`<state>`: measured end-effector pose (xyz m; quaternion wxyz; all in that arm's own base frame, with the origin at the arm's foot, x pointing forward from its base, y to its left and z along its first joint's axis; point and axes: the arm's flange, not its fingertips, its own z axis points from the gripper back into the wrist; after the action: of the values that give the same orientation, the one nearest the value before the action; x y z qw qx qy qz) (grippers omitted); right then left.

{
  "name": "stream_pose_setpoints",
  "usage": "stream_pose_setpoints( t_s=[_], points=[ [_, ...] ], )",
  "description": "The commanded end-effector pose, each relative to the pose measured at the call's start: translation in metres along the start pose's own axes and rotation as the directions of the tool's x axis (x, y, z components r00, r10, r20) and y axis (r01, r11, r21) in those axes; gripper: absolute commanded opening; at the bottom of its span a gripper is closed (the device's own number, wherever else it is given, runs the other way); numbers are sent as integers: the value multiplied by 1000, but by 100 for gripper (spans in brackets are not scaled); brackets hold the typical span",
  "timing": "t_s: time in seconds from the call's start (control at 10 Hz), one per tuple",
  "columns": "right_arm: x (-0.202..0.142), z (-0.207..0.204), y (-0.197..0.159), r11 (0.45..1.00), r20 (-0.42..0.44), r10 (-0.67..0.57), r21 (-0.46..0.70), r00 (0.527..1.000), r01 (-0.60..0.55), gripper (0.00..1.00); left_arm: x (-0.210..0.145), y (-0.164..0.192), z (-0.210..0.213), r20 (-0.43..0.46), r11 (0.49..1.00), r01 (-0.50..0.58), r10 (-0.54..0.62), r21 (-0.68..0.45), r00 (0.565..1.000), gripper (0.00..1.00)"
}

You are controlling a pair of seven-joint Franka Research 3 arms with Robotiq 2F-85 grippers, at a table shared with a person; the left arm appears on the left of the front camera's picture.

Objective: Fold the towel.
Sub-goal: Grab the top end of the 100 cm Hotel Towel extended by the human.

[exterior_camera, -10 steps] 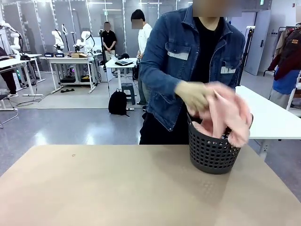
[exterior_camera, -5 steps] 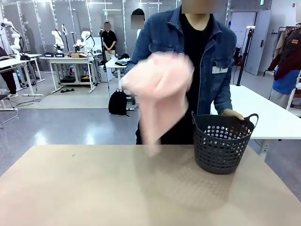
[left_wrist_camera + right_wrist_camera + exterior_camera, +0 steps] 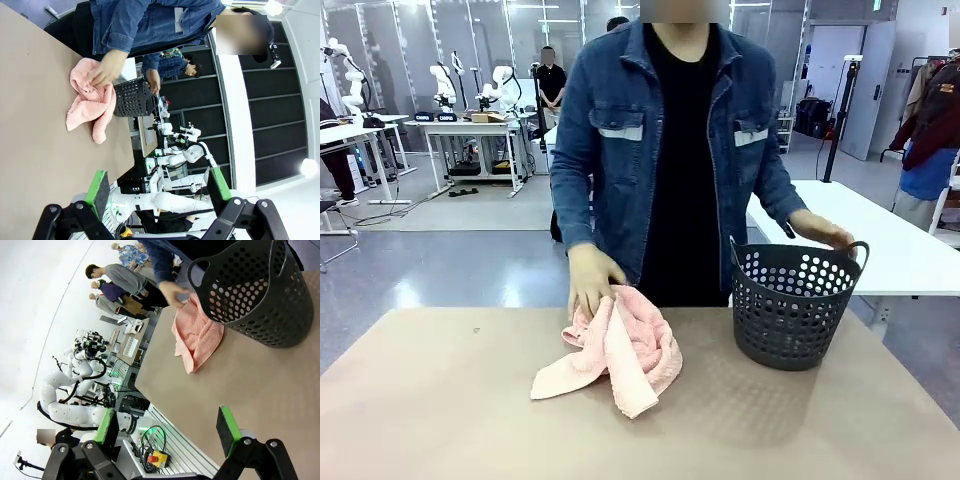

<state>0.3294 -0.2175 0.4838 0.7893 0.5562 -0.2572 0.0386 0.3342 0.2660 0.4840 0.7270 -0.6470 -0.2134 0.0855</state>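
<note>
- We see the towel (image 3: 615, 355) lying crumpled in a loose heap on the table (image 3: 440, 420), near the middle and toward the far edge. Two of its ends trail toward the near side.
- A person stands at the far side of the table, and one hand (image 3: 592, 280) rests on the far left part of the towel, touching it.
- The person's other hand (image 3: 823, 231) sits on the far rim of the dark perforated basket (image 3: 790, 310). The basket stands upright to the right of the towel, near it but apart.
- In the left wrist view, the left gripper (image 3: 159, 186) has its green-padded fingers spread wide with nothing between them, well apart from the towel.
- In the right wrist view, the right gripper (image 3: 166, 426) also has its fingers wide apart and holds nothing. It hangs over bare table, well short of the basket and towel.
</note>
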Motion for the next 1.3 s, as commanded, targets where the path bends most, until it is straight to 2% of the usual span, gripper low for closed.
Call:
stream_pose_setpoints(
  t_s=[0.0,1.2],
  points=[
    [0,1,0,1000,2,6,6,1000,-6,100,-1,-1,1,-7,1000,3,-3,-8,1000,100],
    [0,1,0,1000,2,6,6,1000,-6,100,-1,-1,1,-7,1000,3,-3,-8,1000,100]
  ],
)
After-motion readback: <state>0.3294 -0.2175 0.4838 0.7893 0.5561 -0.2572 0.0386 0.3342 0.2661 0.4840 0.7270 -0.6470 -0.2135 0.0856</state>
